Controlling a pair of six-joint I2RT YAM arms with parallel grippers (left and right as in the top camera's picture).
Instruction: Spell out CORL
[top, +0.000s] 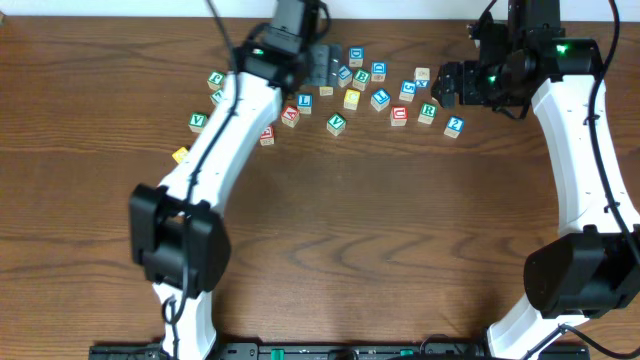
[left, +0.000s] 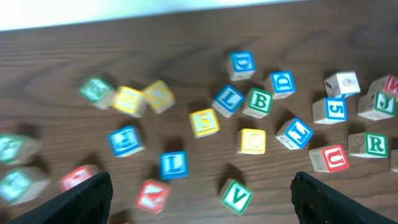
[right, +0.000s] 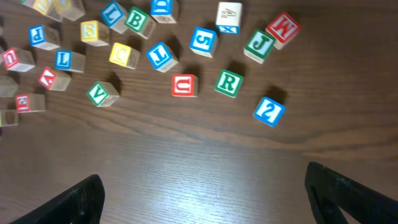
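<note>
The lettered cubes lie scattered at the far middle of the table. The yellow C cube (left: 252, 141) (right: 122, 55) (top: 351, 99) sits mid-cluster. The white cube with green R (left: 375, 144) (right: 229, 83) (top: 428, 112) lies on the right, beside a red U cube (right: 184, 84). A blue L cube (left: 173, 164) (right: 62, 60) (top: 304, 102) lies left of the C. Two blurred yellow cubes (left: 129, 99) show letters I cannot read, so I cannot pick out the O. My left gripper (left: 202, 208) (top: 322, 66) hovers open over the cluster, holding nothing. My right gripper (right: 211, 199) (top: 447, 88) is open and empty over bare wood, on the near side of the R.
A second blue L cube (left: 228, 99) lies by a green B cube (left: 258, 102). A green V cube (left: 236, 196) sits between my left fingers' line. A blue number 2 cube (right: 268, 111) lies nearest my right gripper. One yellow cube (top: 180, 155) lies apart at the left.
</note>
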